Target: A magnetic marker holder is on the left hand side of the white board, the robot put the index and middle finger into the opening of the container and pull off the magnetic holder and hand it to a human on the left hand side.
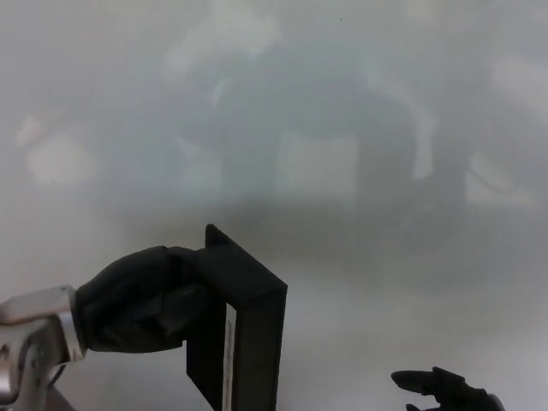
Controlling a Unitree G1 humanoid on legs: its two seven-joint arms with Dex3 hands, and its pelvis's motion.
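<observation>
We've got the black marker holder held lower left of centre in front of the whiteboard, and our left hand is curled onto its opening. Our right hand peeks in bottom right, fingers spread, holding nothing.

free: whiteboard face above, right | blocked: marker holder lower left, left robot hand at it

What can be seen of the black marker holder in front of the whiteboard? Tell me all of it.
The marker holder is a black, box-shaped container, matte and plastic-looking, with flat walls and sharp corners. It is held up in front of the whiteboard, low and left of centre, its lower end cut off by the picture's edge. A pale strip runs down one inner edge. The left hand is at its left side, fingers reaching into it. No markers are visible.
</observation>
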